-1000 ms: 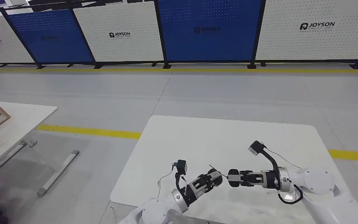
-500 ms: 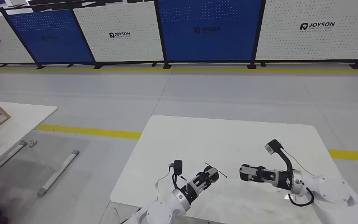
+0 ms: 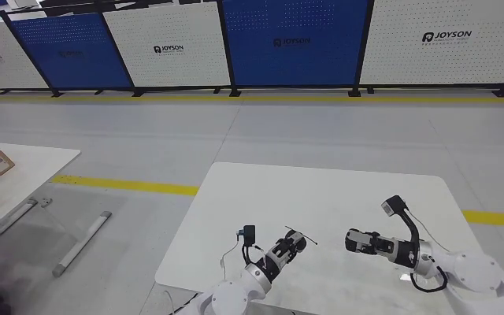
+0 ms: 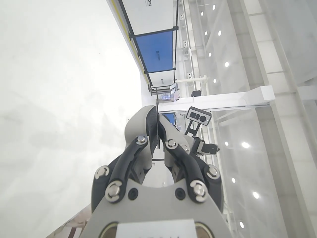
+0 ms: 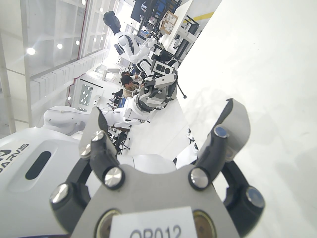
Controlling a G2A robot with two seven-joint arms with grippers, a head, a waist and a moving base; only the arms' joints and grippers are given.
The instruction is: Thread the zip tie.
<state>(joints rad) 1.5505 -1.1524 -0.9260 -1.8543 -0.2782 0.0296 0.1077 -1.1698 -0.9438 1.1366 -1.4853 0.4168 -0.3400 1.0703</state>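
A thin black zip tie (image 3: 305, 237) is pinched in my left gripper (image 3: 294, 243), which hovers well above the white table (image 3: 315, 189) near its front edge. In the left wrist view the strap (image 4: 156, 105) sticks out past the shut fingertips (image 4: 148, 117). The right wrist view shows that same gripper (image 5: 161, 85) farther off, with the tie (image 5: 181, 90) poking out of it. My right gripper (image 3: 351, 240) sits to the right of the tie, apart from it and facing it. Its fingers (image 5: 232, 111) are spread open with nothing between them.
The table's front edge (image 3: 169, 279) lies close under the left arm. A second white table (image 3: 31, 169) stands off to the left across the floor. Blue and white pegboard panels (image 3: 291, 43) line the back.
My right gripper has pulled back to the right, away from the left gripper and the tie it was nearly touching. The left gripper has drifted slightly left, still holding the tie.
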